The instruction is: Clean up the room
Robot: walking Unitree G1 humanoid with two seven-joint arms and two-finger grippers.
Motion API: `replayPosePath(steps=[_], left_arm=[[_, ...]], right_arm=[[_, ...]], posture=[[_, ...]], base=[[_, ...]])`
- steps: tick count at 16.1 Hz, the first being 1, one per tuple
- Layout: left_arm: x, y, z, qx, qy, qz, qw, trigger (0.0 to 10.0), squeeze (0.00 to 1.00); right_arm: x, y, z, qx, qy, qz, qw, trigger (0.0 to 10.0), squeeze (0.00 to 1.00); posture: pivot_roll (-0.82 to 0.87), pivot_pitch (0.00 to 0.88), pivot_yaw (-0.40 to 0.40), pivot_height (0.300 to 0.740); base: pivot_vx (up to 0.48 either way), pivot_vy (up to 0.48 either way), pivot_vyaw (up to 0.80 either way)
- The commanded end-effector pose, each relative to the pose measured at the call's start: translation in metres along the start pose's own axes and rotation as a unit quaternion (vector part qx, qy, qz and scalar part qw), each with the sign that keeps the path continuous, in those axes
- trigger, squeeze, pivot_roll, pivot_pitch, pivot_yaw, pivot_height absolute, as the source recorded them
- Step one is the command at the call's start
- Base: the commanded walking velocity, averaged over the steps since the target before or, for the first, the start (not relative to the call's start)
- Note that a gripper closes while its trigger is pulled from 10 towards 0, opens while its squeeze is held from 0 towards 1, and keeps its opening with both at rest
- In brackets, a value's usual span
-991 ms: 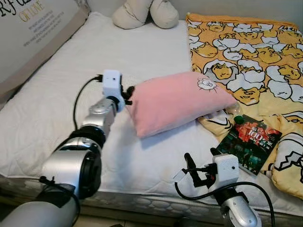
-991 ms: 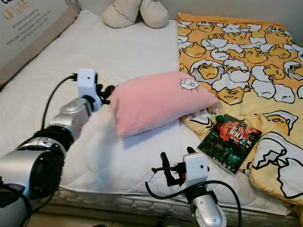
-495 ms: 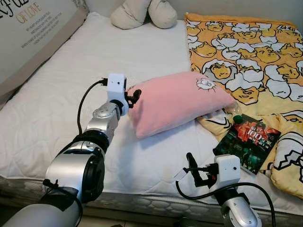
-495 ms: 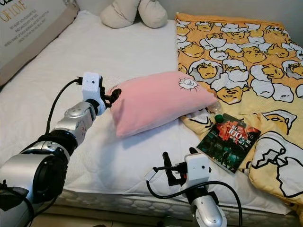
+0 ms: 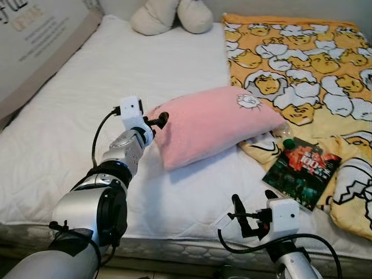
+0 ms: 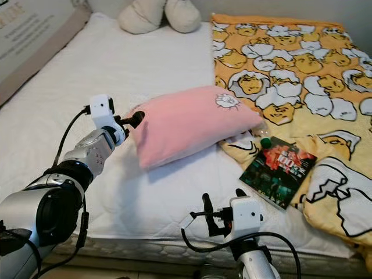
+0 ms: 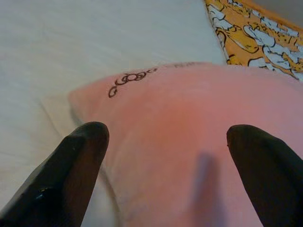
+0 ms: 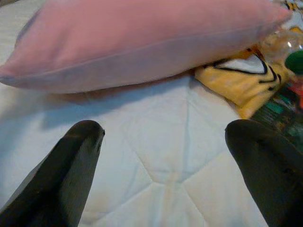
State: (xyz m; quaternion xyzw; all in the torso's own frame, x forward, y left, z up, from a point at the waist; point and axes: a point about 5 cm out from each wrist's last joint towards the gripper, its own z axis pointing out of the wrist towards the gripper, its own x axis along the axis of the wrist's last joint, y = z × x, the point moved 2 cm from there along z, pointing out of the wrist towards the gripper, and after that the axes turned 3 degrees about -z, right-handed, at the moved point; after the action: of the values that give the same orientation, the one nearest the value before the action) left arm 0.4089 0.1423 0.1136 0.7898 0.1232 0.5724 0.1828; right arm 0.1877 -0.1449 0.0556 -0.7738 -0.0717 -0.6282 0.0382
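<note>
A pink pillow (image 5: 215, 125) lies across the middle of the white mattress (image 5: 70, 133). My left gripper (image 5: 158, 121) is open at the pillow's left corner, and in the left wrist view (image 7: 168, 135) the pillow (image 7: 189, 123) fills the space between its spread fingers. I cannot tell whether they touch it. My right gripper (image 5: 254, 203) is open and empty, low over the bed's front edge. Its wrist view (image 8: 165, 127) looks at the pillow's near side.
A dark book (image 5: 302, 171) and a green-capped bottle (image 5: 288, 142) lie on a yellow cartoon blanket (image 5: 296, 64) on the bed's right half. A cream plush (image 5: 171, 14) sits at the head. A large printed board (image 5: 40, 46) leans along the left side.
My left wrist has dropped and tilted a little, with its fingers staying at the pillow's corner. The whole view has shifted slightly. The right gripper sits slightly lower in view.
</note>
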Motion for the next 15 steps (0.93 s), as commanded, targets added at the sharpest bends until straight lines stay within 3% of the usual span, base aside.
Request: replayPosePath(steps=[1, 2, 5, 7, 8, 9, 10, 12, 13, 15], left_arm=[[0.009, 0.002, 0.002, 0.007, 0.004, -0.021, 1.0, 10.0, 1.0], [0.01, 0.004, 0.002, 0.01, 0.004, -0.046, 0.999, 10.0, 1.0], [0.001, 0.012, 0.004, 0.015, -0.008, -0.059, 0.998, 10.0, 1.0], [-0.014, 0.015, 0.003, 0.02, -0.028, -0.049, 0.998, 10.0, 1.0], [-0.029, 0.014, 0.001, 0.034, -0.051, -0.023, 0.998, 10.0, 0.96], [-0.038, 0.01, 0.0, 0.049, -0.066, -0.007, 0.997, 10.0, 0.0], [-0.04, 0.009, -0.001, 0.054, -0.071, -0.002, 0.996, 10.0, 0.0], [-0.055, 0.005, -0.004, 0.082, -0.096, -0.029, 0.992, 10.0, 0.0], [-0.064, 0.011, -0.005, 0.082, -0.11, -0.063, 0.989, 10.0, 0.0], [-0.07, 0.016, -0.005, 0.08, -0.119, -0.082, 0.986, 10.0, 0.0]], right_arm=[[0.007, 0.001, -0.001, -0.006, 0.015, -0.003, 1.0, 10.0, 0.0], [0.007, 0.0, -0.004, -0.007, 0.013, -0.003, 1.0, 10.0, 0.0], [0.006, 0.0, -0.01, -0.008, 0.006, -0.003, 1.0, 10.0, 0.0], [0.006, 0.0, -0.014, -0.012, 0.003, -0.003, 1.0, 10.0, 0.0], [0.006, -0.001, -0.019, -0.014, -0.001, -0.001, 1.0, 10.0, 0.0], [0.005, -0.002, -0.021, -0.015, -0.005, 0.0, 1.0, 10.0, 0.0], [0.005, -0.003, -0.023, -0.015, -0.006, 0.001, 1.0, 10.0, 0.0], [0.003, -0.005, -0.027, -0.015, -0.013, 0.003, 1.0, 10.0, 0.0], [0.002, -0.007, -0.029, -0.014, -0.017, 0.005, 1.0, 10.0, 0.0], [0.002, -0.008, -0.03, -0.014, -0.018, 0.006, 1.0, 10.0, 0.0]], posture=[[-0.31, 0.058, 0.072, 0.731], [-0.31, 0.067, 0.071, 0.731], [-0.33, 0.079, 0.069, 0.731], [-0.35, 0.097, 0.071, 0.731], [-0.36, 0.108, 0.072, 0.731], [-0.36, 0.113, 0.074, 0.731], [-0.36, 0.118, 0.074, 0.731], [-0.37, 0.129, 0.075, 0.731], [-0.37, 0.137, 0.078, 0.731], [-0.37, 0.142, 0.082, 0.731]], base=[[0.0, 0.0, 0.0], [0.0, 0.0, 0.0], [0.0, 0.0, 0.0], [0.0, 0.0, 0.0], [0.0, 0.0, 0.0], [0.0, 0.0, 0.0], [0.0, 0.0, 0.0], [0.0, 0.0, 0.0], [0.0, 0.0, 0.0], [0.0, 0.0, 0.0]])
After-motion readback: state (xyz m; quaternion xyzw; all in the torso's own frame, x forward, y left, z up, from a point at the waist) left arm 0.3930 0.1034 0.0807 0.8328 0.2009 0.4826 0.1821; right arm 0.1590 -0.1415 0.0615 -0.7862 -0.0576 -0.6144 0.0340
